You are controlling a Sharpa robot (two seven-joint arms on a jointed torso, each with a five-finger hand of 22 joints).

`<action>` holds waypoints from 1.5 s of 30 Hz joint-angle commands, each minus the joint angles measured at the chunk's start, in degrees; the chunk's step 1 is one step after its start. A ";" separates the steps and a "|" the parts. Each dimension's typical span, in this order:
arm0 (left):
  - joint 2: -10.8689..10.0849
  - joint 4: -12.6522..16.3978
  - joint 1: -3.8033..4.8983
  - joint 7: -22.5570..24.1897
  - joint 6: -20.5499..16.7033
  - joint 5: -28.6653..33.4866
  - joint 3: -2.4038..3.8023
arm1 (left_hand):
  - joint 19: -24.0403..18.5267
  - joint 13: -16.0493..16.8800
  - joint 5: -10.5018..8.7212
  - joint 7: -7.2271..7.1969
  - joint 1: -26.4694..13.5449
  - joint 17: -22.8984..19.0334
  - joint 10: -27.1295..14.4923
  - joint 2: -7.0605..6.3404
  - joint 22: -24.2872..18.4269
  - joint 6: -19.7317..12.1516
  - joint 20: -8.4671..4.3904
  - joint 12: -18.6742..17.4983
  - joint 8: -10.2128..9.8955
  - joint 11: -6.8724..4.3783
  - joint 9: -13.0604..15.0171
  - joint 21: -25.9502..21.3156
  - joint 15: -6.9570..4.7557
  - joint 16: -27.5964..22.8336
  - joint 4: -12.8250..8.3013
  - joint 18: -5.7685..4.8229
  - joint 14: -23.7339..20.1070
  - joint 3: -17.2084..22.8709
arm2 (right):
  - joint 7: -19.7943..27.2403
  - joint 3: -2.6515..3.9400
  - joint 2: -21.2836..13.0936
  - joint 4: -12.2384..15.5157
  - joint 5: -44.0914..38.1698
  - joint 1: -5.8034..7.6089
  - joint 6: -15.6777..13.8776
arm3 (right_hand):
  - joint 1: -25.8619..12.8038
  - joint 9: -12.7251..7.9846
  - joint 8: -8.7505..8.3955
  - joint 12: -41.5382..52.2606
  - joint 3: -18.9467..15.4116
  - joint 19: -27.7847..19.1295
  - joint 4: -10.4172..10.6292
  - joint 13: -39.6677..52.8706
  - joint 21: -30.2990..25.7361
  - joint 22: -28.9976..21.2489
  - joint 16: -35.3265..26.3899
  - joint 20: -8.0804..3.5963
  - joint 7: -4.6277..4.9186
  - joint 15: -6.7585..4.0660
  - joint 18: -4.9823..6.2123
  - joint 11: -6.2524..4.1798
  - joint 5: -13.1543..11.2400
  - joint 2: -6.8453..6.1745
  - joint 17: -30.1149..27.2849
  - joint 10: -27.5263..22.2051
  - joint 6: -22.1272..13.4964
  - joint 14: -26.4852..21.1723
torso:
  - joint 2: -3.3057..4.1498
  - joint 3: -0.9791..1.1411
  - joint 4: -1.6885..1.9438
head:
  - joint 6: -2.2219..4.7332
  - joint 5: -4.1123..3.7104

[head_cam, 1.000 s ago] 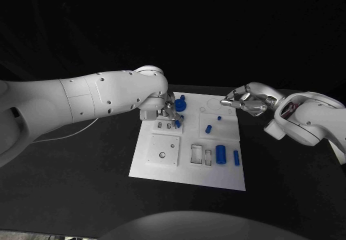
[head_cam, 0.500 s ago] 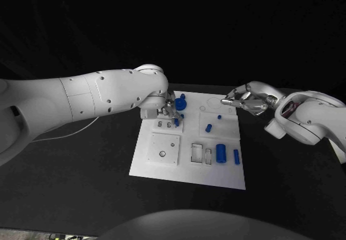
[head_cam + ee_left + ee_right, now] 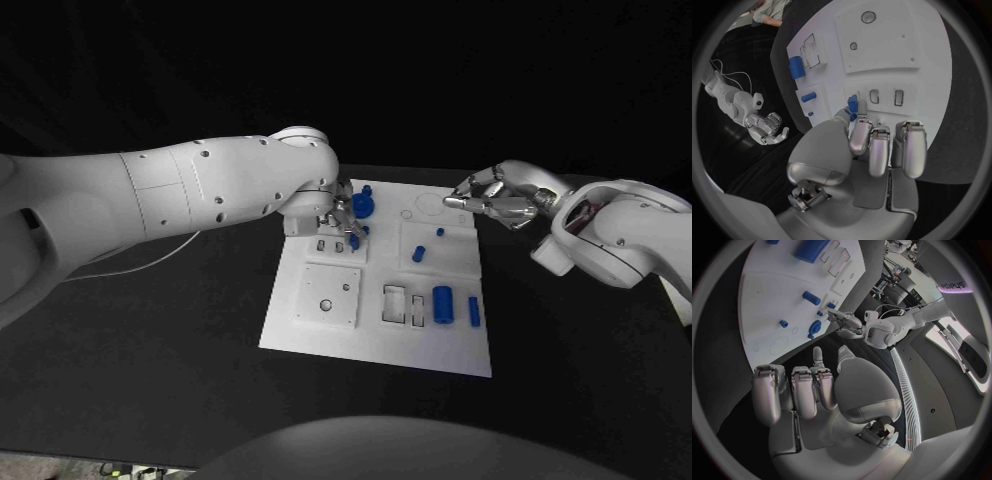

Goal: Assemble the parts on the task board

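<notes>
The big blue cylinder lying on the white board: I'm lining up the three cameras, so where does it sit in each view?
Head view: the big blue cylinder lies on the white task board near the robot-side edge, just right of the rectangular slots.
Left wrist view: the cylinder lies beside those slots.
Right wrist view: the cylinder lies next to the slots.
Shared landmark: the rectangular slots.

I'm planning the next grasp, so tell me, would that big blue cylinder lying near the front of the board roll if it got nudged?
Probably yes. The big blue cylinder lies on its side on the flat task board, so a sideways nudge could roll it. It looks like rigid, smooth plastic, likely light, perhaps slippery.
</notes>
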 commanded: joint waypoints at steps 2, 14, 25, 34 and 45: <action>-0.41 0.80 0.00 -0.53 -1.38 0.26 0.08 | 1.76 26.65 -0.53 -1.29 0.69 15.09 8.45 -2.12 10.55 0.77 -0.59 12.86 1.11 -3.16 1.47 -0.02 -0.76 0.14 -1.41 0.04 5.92 2.64 | -0.16 -0.01 -0.05 -0.06 0.00 -0.05 0.72 | 0.60 -0.10 -0.32 0.22 -0.02 -0.25 -0.35 15.09 -0.42 12.51 0.20 0.27 0.08 0.41 0.71 0.51 0.35 0.16 15.09 6.06 -0.52 6.19 | -0.01 0.00 -0.02 | -0.13 0.03; -3.47 4.48 0.06 0.73 -5.67 -0.63 0.84 | 2.60 26.65 -3.94 -1.95 -3.07 15.09 8.45 -6.96 11.39 -0.21 -1.44 12.86 4.54 -3.89 7.32 0.27 -1.55 0.14 -2.46 -0.17 5.92 14.55 | 0.13 -0.01 -0.34 -0.19 -0.01 -0.28 -0.04 | 1.01 -0.15 -0.43 0.22 -0.02 -1.03 -0.42 15.09 -1.16 12.19 0.20 0.33 0.17 0.46 0.94 0.58 0.45 0.11 15.09 6.06 -0.75 6.19 | -0.03 0.00 -0.02 | -0.26 0.15; -7.62 10.31 0.19 -0.52 -7.75 -4.97 0.74 | 2.63 26.65 -4.49 -1.99 -5.22 15.09 8.45 -8.20 11.41 -0.47 -1.52 12.86 5.42 -3.93 9.02 0.18 -1.65 0.14 -2.01 -0.17 5.92 18.37 | 1.57 -0.01 -0.97 -0.21 0.46 -1.36 -1.79 | 1.51 -0.24 -0.70 0.22 -0.09 -2.11 -0.40 15.09 -2.20 11.76 0.20 0.46 0.34 0.57 1.25 0.69 0.63 0.09 15.09 6.06 -1.44 6.19 | -0.05 0.06 0.11 | -0.61 0.48; -9.22 12.30 0.19 -2.42 -8.16 -9.21 0.26 | 2.49 26.65 -4.73 -1.92 -5.99 15.09 8.45 -8.20 11.26 -0.80 -1.52 12.86 5.46 -3.89 9.42 0.04 -1.62 0.14 -1.60 -0.12 5.92 19.28 | 2.73 -0.01 -1.12 -0.31 1.02 -2.26 -2.82 | 1.95 -0.27 -0.91 0.22 -0.12 -2.98 -0.41 15.09 -3.05 11.43 0.20 0.55 0.48 0.64 1.50 0.74 0.80 0.11 15.09 6.06 -2.23 6.19 | -0.10 0.05 0.03 | -0.65 0.95; -8.48 11.93 0.12 -3.91 -8.33 -11.87 0.00 | 2.31 26.65 -4.81 -1.81 -7.05 15.09 8.45 -8.14 11.07 -1.00 -1.49 12.86 5.51 -3.82 9.83 -0.15 -1.58 0.14 -0.97 -0.05 5.92 19.83 | 3.49 -0.01 -0.99 -0.53 1.42 -2.73 -3.51 | 2.18 -0.25 -0.97 0.22 -0.14 -3.50 -0.41 15.09 -3.56 11.24 0.20 0.59 0.54 0.68 1.64 0.75 0.92 0.13 15.09 6.06 -2.64 6.19 | -0.02 0.00 -0.07 | -0.65 1.24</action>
